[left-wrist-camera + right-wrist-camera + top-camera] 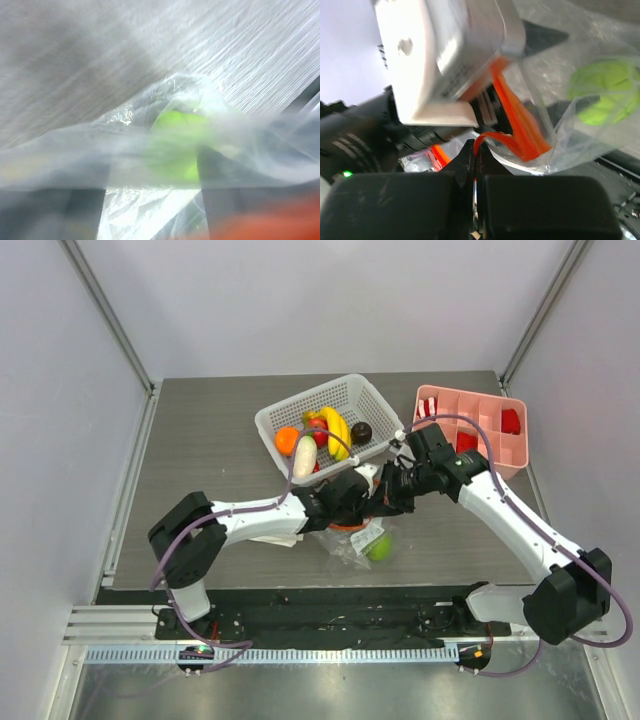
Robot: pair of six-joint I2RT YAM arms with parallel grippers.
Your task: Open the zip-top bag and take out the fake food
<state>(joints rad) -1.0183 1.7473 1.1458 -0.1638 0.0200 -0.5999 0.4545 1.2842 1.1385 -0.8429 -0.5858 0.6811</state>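
Here, zip-top bag (348,546), zip end raised, green apple (379,546) end lowest.

1. We see the left arm (250,520) and the right arm (505,515) built alike: white link shells between bulky black joint housings (565,600).
2. We note a thin purple-grey cable (160,558) looping loosely along each arm.
3. We find the right gripper (474,149) matte black, its blocky fingers (535,205) lightly scuffed.
4. We see a white boxy housing (445,55) with one round recess, and a small green light (346,174) on a black casing (360,137).
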